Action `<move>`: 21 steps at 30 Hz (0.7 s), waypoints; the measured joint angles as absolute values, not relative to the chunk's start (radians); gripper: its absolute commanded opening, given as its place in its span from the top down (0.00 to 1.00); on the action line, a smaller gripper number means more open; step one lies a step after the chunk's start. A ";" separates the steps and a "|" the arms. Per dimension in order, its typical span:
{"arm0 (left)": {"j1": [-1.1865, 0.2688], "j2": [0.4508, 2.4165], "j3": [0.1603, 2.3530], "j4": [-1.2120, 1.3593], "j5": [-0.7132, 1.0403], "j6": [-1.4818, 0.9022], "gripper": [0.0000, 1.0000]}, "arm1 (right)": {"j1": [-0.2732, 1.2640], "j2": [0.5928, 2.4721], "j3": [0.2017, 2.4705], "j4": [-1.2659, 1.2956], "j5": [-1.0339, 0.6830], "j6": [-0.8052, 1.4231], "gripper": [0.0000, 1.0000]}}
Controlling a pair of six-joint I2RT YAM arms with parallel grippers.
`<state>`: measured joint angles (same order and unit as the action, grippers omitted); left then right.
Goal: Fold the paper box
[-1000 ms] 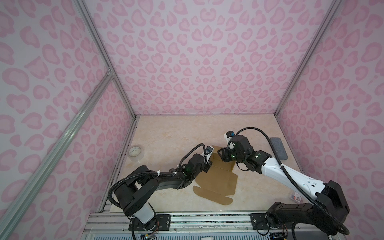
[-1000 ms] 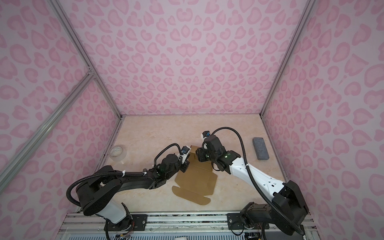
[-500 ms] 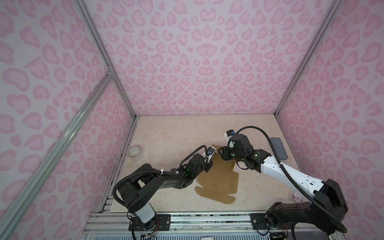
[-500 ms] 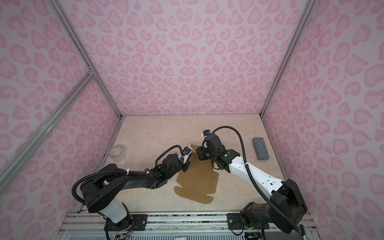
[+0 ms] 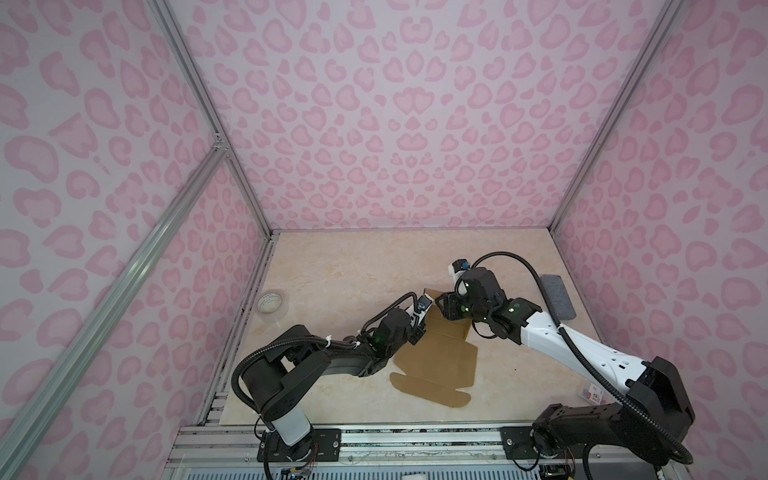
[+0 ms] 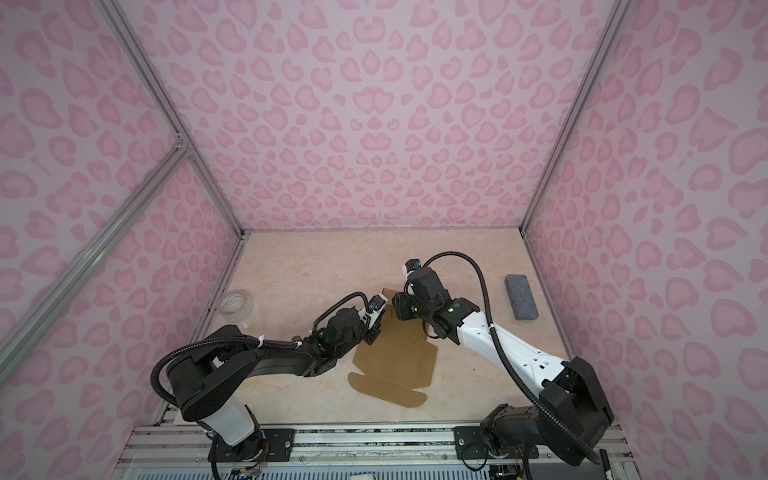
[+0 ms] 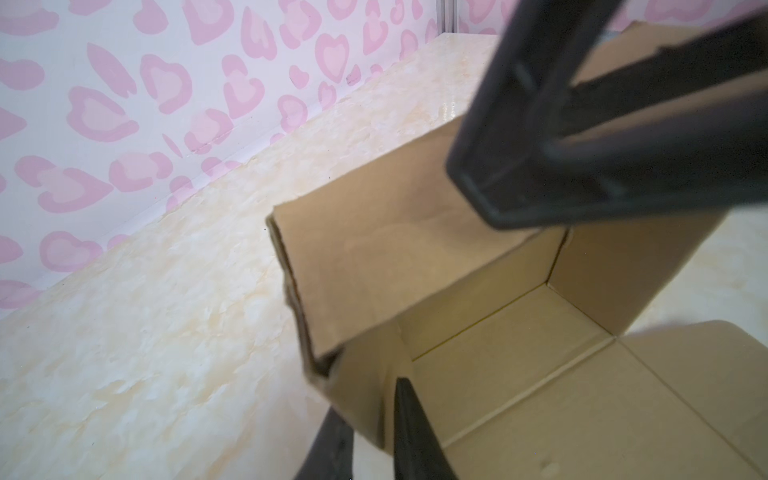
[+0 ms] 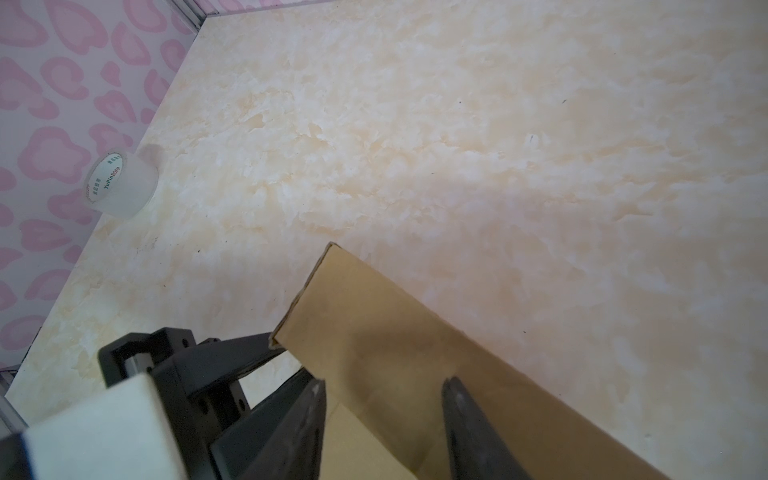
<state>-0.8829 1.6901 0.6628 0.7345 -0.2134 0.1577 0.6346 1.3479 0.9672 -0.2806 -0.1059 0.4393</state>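
We see two slim arms. L arm [image 5: 332,361] is nearly all blk, w/ one wht segment [image 5: 291,428] just above its base. R arm [image 5: 544,338] has a long wht link w/ small dark holes and blk joints at both ends. Each carries a blk ribbed conduit [image 5: 500,253]; wht zip ties [image 5: 328,341] bind the L one. Green LEDs [image 5: 517,306] glow near both wrists. R wrist cam [image 5: 456,268] is wht w/ a blue connector. Fingers [image 8: 465,424] of R hand [image 8: 384,382] are matte blk, tapered. L hand [image 5: 419,326] has a blk frame w/ screw holes [image 8: 183,344].
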 measured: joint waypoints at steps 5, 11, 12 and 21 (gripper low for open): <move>-0.883 1.711 0.675 0.735 -0.213 0.162 0.79 | 0.635 1.348 0.968 -0.281 -0.106 0.443 0.52; -0.883 1.737 0.683 0.748 -0.218 0.168 0.80 | 0.635 1.348 0.969 -0.281 -0.109 0.453 0.52; -0.883 1.739 0.683 0.754 -0.217 0.168 0.80 | 0.635 1.349 0.969 -0.280 -0.109 0.453 0.52; -0.883 1.766 0.670 0.834 -0.209 0.170 0.80 | 0.635 1.360 0.971 -0.270 -0.109 0.453 0.52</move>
<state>-0.8829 1.7660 0.6704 0.8341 -0.2089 0.1696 0.6346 1.3598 0.9707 -0.2703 -0.1089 0.4530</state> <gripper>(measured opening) 0.205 0.479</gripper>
